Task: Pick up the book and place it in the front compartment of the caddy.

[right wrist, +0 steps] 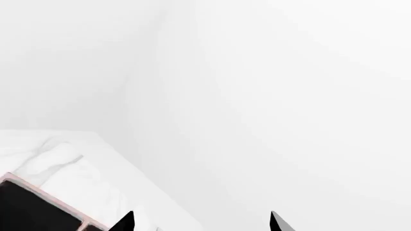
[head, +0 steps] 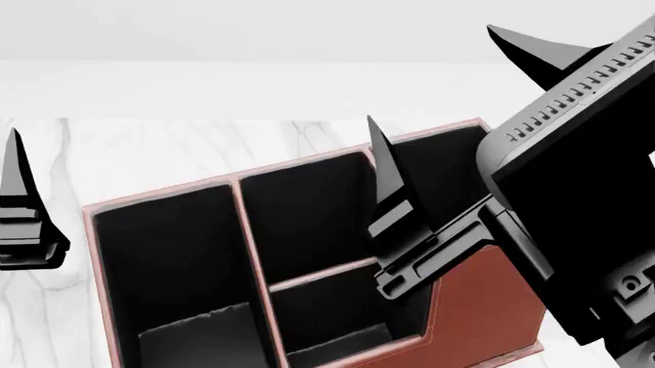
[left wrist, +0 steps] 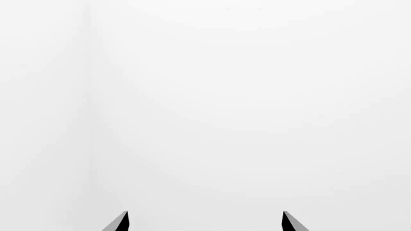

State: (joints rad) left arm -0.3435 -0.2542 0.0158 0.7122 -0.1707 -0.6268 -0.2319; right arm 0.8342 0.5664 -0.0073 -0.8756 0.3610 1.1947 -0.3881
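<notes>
From my head I look down on the caddy (head: 481,307) standing on the white marble table (head: 153,146), and I count three black-lined cells in sight: one long cell on my left side and two middle cells split by a low cross divider, the nearer being the front compartment (head: 307,222). My wrist cameras show almost none of this — the left one sees only blank white wall beyond my two fingertips (left wrist: 122,222), while the right one catches a corner of the caddy (right wrist: 38,207) and the table edge (right wrist: 96,159).

My right gripper (head: 450,100) hangs above the caddy, its two fingers spread wide with nothing between them. My left gripper (left wrist: 205,222) also stands wide and empty — only one of its fingers (head: 18,207) shows from my head.

The book appears in no view; I cannot tell where it is.
</notes>
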